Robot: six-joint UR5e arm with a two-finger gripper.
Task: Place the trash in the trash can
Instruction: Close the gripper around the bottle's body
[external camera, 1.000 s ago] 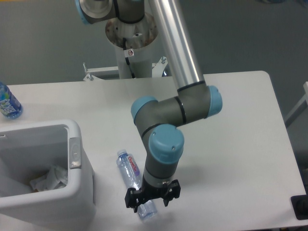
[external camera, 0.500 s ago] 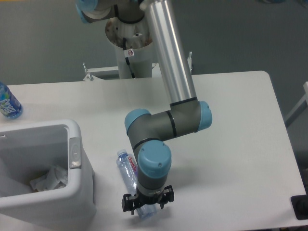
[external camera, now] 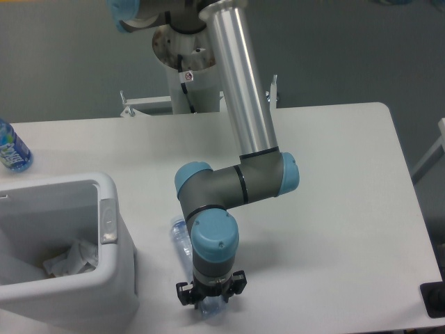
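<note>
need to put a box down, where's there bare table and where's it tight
Bare table runs from the arm to the right edge. A second patch lies along the back, between the upright blue-labelled bottle and the robot's base. It is tight at front left, where the crushed bottle lies under the gripper beside the trash can.

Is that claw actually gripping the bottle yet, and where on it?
Cannot tell. The gripper sits over the crushed bottle at its bottom end, but the wrist hides the jaws.
</note>
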